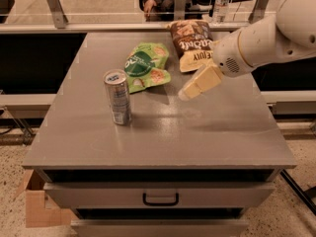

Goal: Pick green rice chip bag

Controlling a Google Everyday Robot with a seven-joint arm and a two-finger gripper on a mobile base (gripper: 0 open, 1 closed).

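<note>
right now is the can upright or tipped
Upright: the can stands on its base. The claw hovers right of the green bag.

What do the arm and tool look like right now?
The arm is smooth, rounded white casing with a tan seam ring and a small dotted grille at the wrist. The tool is a cream-yellow tapering wedge, above the grey table near the light-green crinkled snack bag.
</note>
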